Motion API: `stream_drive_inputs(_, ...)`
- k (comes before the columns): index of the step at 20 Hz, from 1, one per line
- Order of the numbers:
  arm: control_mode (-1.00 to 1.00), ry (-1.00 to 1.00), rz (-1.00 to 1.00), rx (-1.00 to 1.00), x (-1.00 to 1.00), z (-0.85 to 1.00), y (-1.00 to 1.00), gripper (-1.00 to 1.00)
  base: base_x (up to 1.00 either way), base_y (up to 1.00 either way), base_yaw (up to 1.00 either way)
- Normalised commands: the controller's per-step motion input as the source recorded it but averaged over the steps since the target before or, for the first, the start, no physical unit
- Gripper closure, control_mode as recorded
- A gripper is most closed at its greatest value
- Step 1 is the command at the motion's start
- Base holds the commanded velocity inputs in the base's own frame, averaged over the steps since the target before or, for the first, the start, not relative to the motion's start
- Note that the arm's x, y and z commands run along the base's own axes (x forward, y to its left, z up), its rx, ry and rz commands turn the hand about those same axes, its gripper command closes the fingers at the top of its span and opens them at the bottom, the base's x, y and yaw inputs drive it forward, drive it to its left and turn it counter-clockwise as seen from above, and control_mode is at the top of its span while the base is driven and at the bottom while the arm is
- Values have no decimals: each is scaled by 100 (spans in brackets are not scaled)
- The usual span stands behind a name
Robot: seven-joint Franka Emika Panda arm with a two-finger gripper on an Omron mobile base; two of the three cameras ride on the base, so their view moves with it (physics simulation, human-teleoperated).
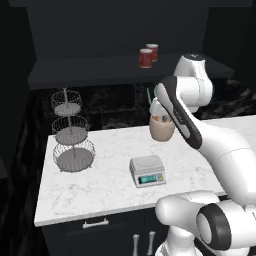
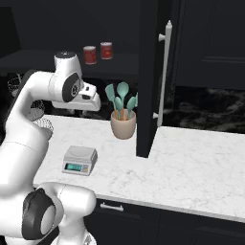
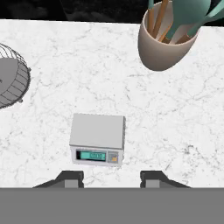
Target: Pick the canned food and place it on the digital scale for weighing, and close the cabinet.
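Hovering spread and empty at frame bottom, the pincer (image 3: 111,178) faces down over the pale-grey squarish digital scale (image 3: 98,131); the dark-red cylindrical canned food (image 1: 145,58) stands upright on the shelf in the upper centre.

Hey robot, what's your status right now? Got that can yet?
Gripper open, empty, above the counter. Canned food on the cabinet shelf beside a second tin. Digital scale bare. Cabinet door open, near the utensil pot.

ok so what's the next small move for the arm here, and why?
Probably raise the open, empty pincer toward the shelf of the open cabinet and line up on the canned food, the darker of the two tins, beside the brighter red tin. The digital scale has a bare top plate, and the pincer hangs above the counter, well below the tins.
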Motion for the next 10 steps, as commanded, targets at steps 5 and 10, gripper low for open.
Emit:
stream_drive_inputs(5, -100, -16, 0, -1, -41, 1, 2, -100, 0, 0, 0)
stream_drive_inputs(10, -100, -34, -3, -3, -50, 29, 15, -100, 0, 0, 0)
